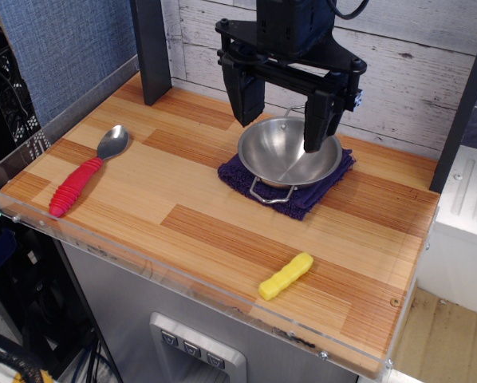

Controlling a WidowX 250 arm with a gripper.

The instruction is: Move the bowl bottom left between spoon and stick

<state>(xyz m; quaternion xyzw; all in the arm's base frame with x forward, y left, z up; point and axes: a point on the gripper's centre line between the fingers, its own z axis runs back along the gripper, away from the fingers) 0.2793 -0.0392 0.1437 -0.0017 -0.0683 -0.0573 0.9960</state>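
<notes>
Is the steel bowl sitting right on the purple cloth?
Touching. The one camera view shows the bowl resting directly on the purple cloth, with cloth edges sticking out beneath it.

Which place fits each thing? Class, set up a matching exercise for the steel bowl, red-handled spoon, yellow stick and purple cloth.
Things:
1. shiny round steel bowl
2. spoon with ribbed red handle
3. chunky yellow ribbed stick
4. purple cloth

Places:
A. near the front edge
B. under the bowl
C. at the left of the table
D. on the cloth, gripper fingers astride its rim

Pairs: 1-D, 2-C, 3-A, 4-B
</notes>
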